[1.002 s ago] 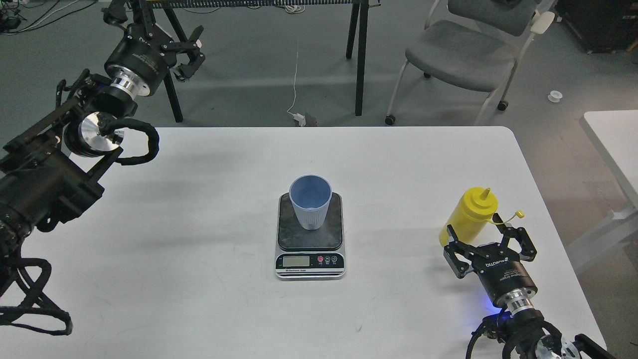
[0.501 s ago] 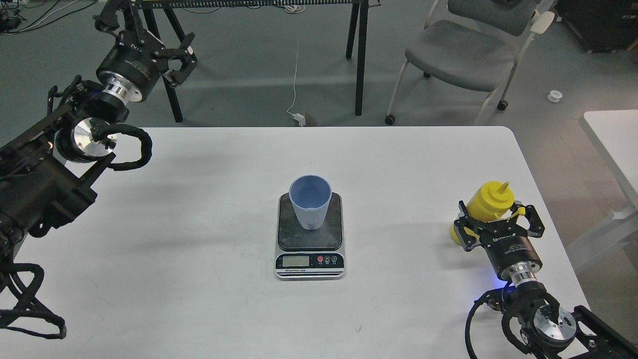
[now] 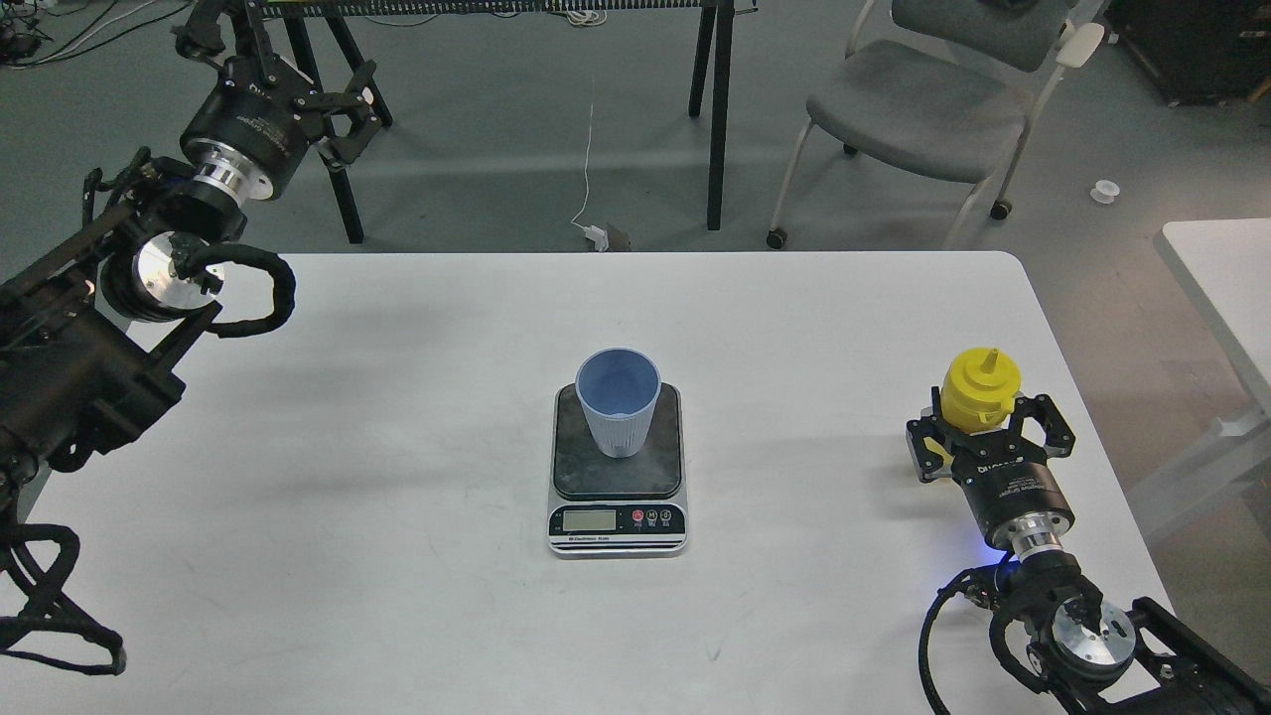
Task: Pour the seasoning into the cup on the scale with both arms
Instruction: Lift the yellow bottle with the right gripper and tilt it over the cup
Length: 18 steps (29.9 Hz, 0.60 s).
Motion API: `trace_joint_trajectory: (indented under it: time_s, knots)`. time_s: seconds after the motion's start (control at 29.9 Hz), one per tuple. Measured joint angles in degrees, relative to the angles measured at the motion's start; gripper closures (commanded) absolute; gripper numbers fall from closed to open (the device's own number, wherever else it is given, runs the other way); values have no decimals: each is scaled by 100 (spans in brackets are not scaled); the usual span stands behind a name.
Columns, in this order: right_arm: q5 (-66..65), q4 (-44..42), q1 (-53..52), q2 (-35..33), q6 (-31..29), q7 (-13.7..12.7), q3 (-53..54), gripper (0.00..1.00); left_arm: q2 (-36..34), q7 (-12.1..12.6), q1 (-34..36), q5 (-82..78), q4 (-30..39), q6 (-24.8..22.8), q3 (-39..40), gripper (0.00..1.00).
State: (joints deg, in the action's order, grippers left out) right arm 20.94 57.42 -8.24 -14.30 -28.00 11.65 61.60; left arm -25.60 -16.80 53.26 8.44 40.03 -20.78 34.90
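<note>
The yellow seasoning bottle point(image 3: 981, 387) stands near the table's right edge, with its cap and nozzle showing. My right gripper point(image 3: 983, 422) is closed around its body, one finger on each side. The light blue cup point(image 3: 619, 397) stands upright on the dark platform of the scale point(image 3: 618, 521) at the table's middle, well to the left of the bottle. My left gripper point(image 3: 343, 104) is open and empty, raised beyond the table's far left corner, far from the cup.
The white table point(image 3: 397, 497) ends just right of the bottle. A grey chair point(image 3: 923, 109) and black table legs point(image 3: 717, 109) stand on the floor behind. A second white table point(image 3: 1226, 288) is at the right.
My right gripper moved forward onto the bottle and closed around it; the bottle shifted right and straightened up. My left arm shifted only slightly to the left.
</note>
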Motion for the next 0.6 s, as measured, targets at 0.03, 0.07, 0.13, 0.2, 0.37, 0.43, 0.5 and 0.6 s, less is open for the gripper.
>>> trace_joint_trajectory:
  time_s: [0.03,0.07,0.13,0.2,0.37,0.43,0.5,0.6]
  knots:
    - [-47,138,-73,-112,0,3,12,61,0,-2,0,0,27,2,1,1]
    - [-139,251,-154,-210,0,7,27,61,0,-3,0,0,53,2,2,1]
    - [-523,510,-362,-381,0,52,66,61,-2,-3,0,0,123,3,6,1]
    - [-1053,771,-534,-450,0,125,100,61,-2,-3,1,0,157,4,12,1]
    - [-3085,1608,-920,-390,972,189,124,61,14,-1,8,0,165,-6,24,1]
    - [-4008,1905,-1028,-267,1560,197,53,61,10,19,8,16,124,-36,39,1]
    - [-4726,2033,-1161,-134,1939,211,-127,61,-17,34,8,33,103,-63,94,1]
    - [-5603,2062,-1539,-19,2410,335,-699,61,-59,43,-114,45,93,-85,191,1]
